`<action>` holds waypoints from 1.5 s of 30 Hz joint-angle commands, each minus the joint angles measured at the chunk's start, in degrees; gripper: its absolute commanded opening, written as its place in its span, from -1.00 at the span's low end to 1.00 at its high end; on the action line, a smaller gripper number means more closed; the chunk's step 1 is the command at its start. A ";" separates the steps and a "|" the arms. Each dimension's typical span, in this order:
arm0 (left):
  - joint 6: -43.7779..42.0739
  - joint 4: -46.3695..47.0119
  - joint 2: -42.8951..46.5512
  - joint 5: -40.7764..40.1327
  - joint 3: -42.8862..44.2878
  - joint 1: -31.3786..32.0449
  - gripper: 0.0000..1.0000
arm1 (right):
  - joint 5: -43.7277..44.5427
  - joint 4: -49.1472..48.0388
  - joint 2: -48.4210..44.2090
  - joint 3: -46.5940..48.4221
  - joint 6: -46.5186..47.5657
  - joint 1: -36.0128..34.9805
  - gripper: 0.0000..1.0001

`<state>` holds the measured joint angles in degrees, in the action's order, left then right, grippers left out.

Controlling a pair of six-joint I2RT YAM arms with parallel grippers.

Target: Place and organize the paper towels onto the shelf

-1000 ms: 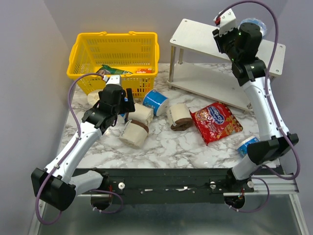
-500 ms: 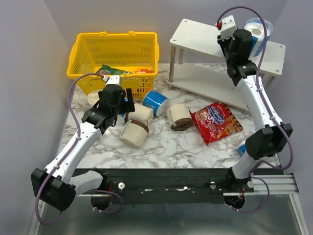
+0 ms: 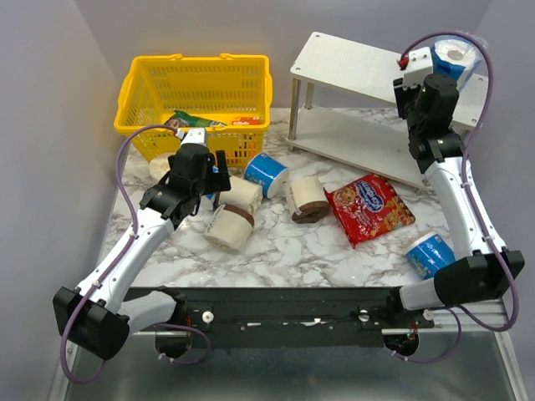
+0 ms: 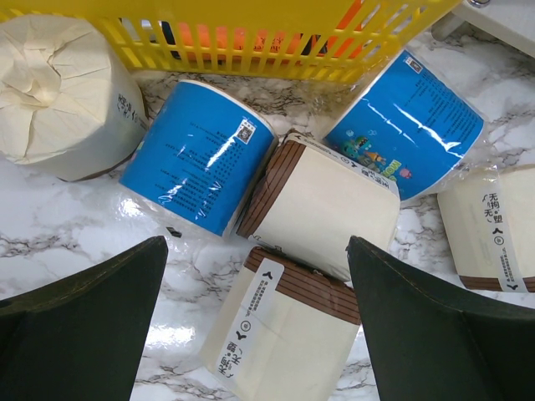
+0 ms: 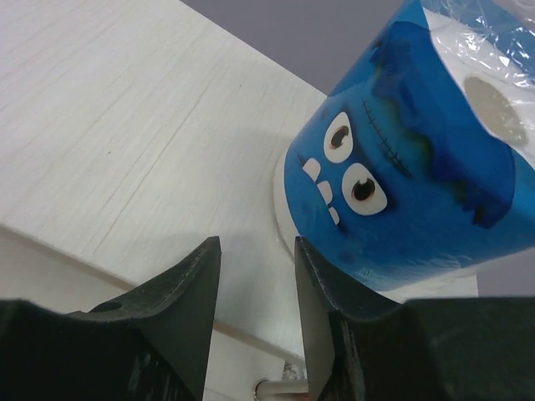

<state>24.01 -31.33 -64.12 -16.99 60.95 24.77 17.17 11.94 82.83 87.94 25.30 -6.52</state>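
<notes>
The white two-tier shelf [image 3: 351, 58] stands at the back right. One blue-wrapped paper towel roll [image 3: 456, 58] stands upright on the right end of its top board [image 5: 125, 125]; in the right wrist view the roll [image 5: 410, 192] is just beyond my right finger. My right gripper [image 3: 430, 79] [image 5: 255, 246] is empty, its jaws a little apart, beside the roll. My left gripper [image 3: 219, 180] [image 4: 255, 251] is wide open over a cream roll with a brown band [image 4: 284, 334]. More rolls lie round it: blue [image 4: 196, 159], blue [image 4: 410, 125], cream [image 4: 326, 205], cream [image 4: 58, 92].
The yellow basket [image 3: 196, 100] stands at the back left with packets inside. A red snack bag [image 3: 368, 207] lies mid-table. A cream roll with a brown band [image 3: 308, 199] lies left of the bag. A blue roll [image 3: 430, 253] lies at the front right.
My right arm swung right along the shelf top with the blue roll. The roll now stands free on the board's right end, let go. My left arm has not moved.
</notes>
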 commanded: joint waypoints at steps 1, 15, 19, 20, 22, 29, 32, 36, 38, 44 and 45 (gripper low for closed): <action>0.25 1.01 0.75 -0.50 -0.22 0.19 0.98 | -4.16 4.65 -5.04 -0.06 -6.56 0.28 0.00; 0.60 1.45 3.56 0.82 -0.48 0.19 0.98 | -6.90 29.15 -29.38 -10.51 -43.38 0.11 0.34; 0.69 1.27 3.73 2.05 -0.22 0.62 0.98 | 6.51 29.37 -34.65 -17.17 -43.76 0.20 0.43; 0.69 1.36 3.91 2.05 -0.22 0.80 0.98 | 7.08 27.62 -35.79 -17.97 -41.76 0.20 0.40; 0.60 1.45 4.18 2.05 -0.39 1.24 0.98 | 1.77 20.42 -35.81 -17.89 -33.93 0.20 0.34; 0.34 1.28 4.26 1.70 -0.39 2.20 0.98 | -12.43 10.56 -20.80 -1.48 -25.92 -0.33 0.15; 0.25 1.36 4.79 1.44 -0.48 2.47 0.98 | -7.43 7.14 -13.06 3.89 -20.65 -1.21 0.15; 0.25 1.54 4.88 1.44 -0.48 2.47 0.98 | 0.65 -1.28 -4.53 8.03 -14.33 -2.17 0.09; 0.16 1.54 4.44 1.53 -0.30 2.47 0.97 | 5.58 -6.21 -0.93 7.95 -12.39 -2.53 0.09; -0.28 1.36 3.65 1.53 -0.30 2.47 0.98 | 3.40 -15.72 7.86 13.55 -7.46 -2.70 0.10; -0.28 1.36 3.56 1.53 -0.30 2.47 0.98 | 3.31 -15.90 10.49 14.44 -6.67 -2.62 0.10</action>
<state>24.01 -30.89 -60.27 -15.79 60.95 27.03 18.83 4.47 88.84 96.68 13.72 -8.71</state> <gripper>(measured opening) 0.988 0.548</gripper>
